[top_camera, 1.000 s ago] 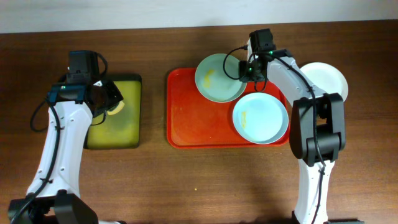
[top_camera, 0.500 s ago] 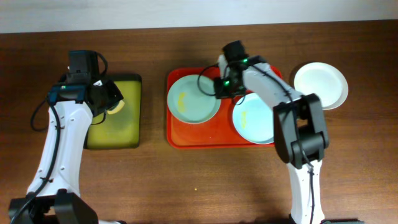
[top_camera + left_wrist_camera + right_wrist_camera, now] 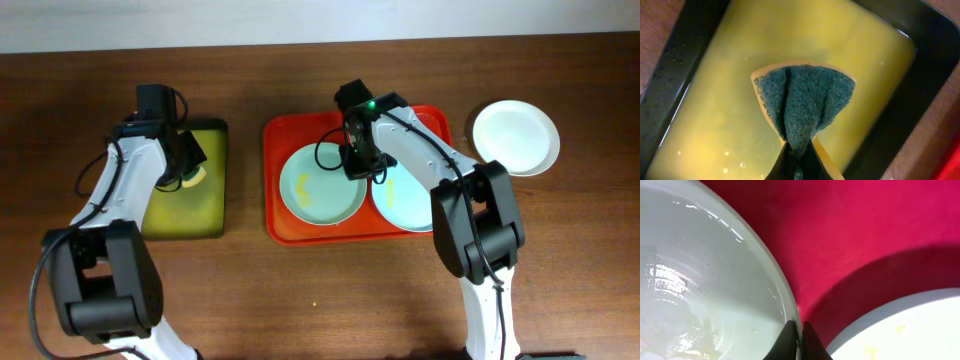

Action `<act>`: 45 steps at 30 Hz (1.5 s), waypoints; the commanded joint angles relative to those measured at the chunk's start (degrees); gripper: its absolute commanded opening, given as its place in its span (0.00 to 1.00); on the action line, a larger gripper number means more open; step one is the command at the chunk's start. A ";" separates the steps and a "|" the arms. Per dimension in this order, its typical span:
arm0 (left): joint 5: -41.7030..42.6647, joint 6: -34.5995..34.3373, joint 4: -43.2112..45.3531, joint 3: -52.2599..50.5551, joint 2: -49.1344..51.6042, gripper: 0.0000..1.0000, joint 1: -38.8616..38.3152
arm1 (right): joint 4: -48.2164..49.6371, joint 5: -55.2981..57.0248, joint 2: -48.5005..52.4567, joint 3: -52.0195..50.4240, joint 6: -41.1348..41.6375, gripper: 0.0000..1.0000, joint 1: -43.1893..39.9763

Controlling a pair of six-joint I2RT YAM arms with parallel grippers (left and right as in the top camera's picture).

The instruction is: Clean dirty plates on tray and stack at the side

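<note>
Dragged front-left on the tray, a smeared plate is pinched by the right end effector; the left end effector clamps a sponge.

Prob. robot lab: left arm, right arm at wood table, plain white wall.

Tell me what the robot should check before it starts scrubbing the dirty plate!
1. The right gripper grips the rim of the pale green round plate: ok.
2. That plate lies inside the red plastic tray: ok.
3. The green-and-yellow sponge is clamped in the left gripper: ok.
4. The sponge is over the plate: not ok, it hangs above the black-rimmed yellow-green tray.
5. The sponge is wet enough: cannot tell.
</note>
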 commanded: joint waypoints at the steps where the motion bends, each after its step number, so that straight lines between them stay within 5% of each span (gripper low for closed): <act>1: -1.20 1.95 1.90 0.57 5.01 0.00 0.42 | 0.74 2.38 -1.40 -1.16 4.79 0.04 0.26; 6: -1.05 1.92 3.39 0.57 12.28 0.00 0.52 | 5.09 1.20 -1.40 -7.26 4.81 0.04 0.20; 10: -0.90 4.28 -0.17 3.52 5.81 0.00 0.52 | 5.11 -1.38 -1.40 -7.32 4.81 0.04 0.31; 16: 21.14 4.35 -2.80 3.69 -7.87 0.00 -2.16 | 6.08 -7.85 -1.42 -6.88 4.83 0.04 0.24; 19: 21.97 5.25 -3.23 2.27 -7.61 0.00 -10.08 | 5.35 -7.80 -1.42 -6.88 6.73 0.04 -1.11; 27: 14.14 5.90 0.85 1.55 -7.34 0.00 -25.07 | 3.93 -16.61 -1.42 -6.91 6.71 0.04 -5.66; 33: 13.77 0.52 7.02 -2.64 -5.84 0.00 -25.75 | 3.96 -16.61 -1.44 -6.91 6.71 0.04 -5.75; 41: 12.90 -1.57 17.51 -3.85 10.05 0.00 -29.29 | 4.48 -16.61 -1.42 -6.91 6.71 0.04 -5.75; 45: -15.32 1.22 10.12 -3.45 8.94 0.00 -28.63 | 4.37 -16.61 -1.42 -6.91 6.71 0.04 -5.75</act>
